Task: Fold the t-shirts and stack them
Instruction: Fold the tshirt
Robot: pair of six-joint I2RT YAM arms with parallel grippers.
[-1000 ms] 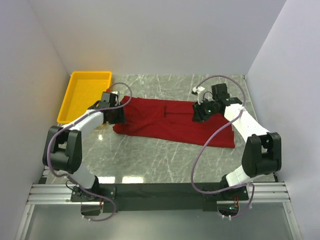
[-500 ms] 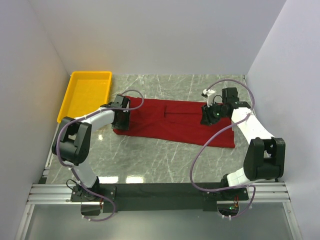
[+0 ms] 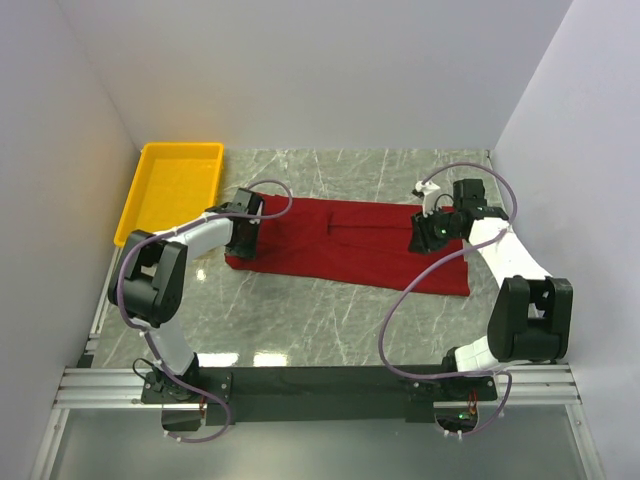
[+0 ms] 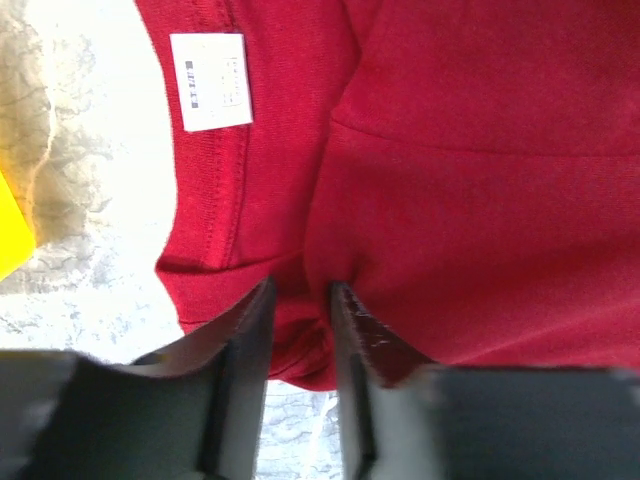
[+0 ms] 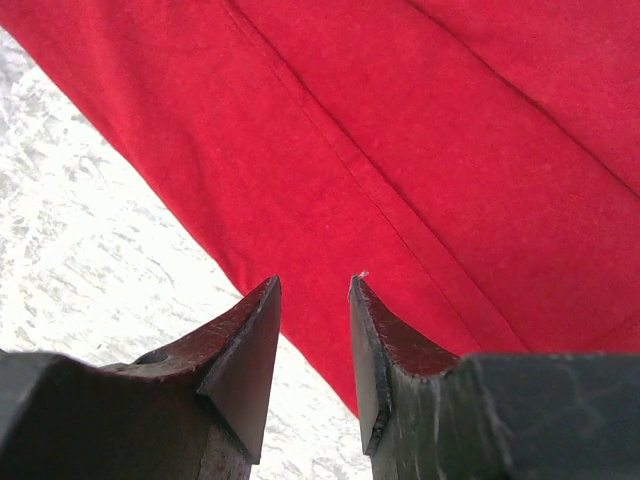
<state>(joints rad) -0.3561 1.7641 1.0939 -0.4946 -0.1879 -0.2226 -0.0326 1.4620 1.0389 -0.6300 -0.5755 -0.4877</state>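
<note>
Left gripper [image 4: 300, 290] narrower, straddling creased dark red knit t-shirt [image 4: 480, 200]

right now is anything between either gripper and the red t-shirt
Nothing visible. The left gripper is down at the t-shirt's hem end, near the white label, with cloth between its fingers. The right gripper hangs over the t-shirt's edge with only bare cloth below. The yellow tray sits off to the left.
</note>
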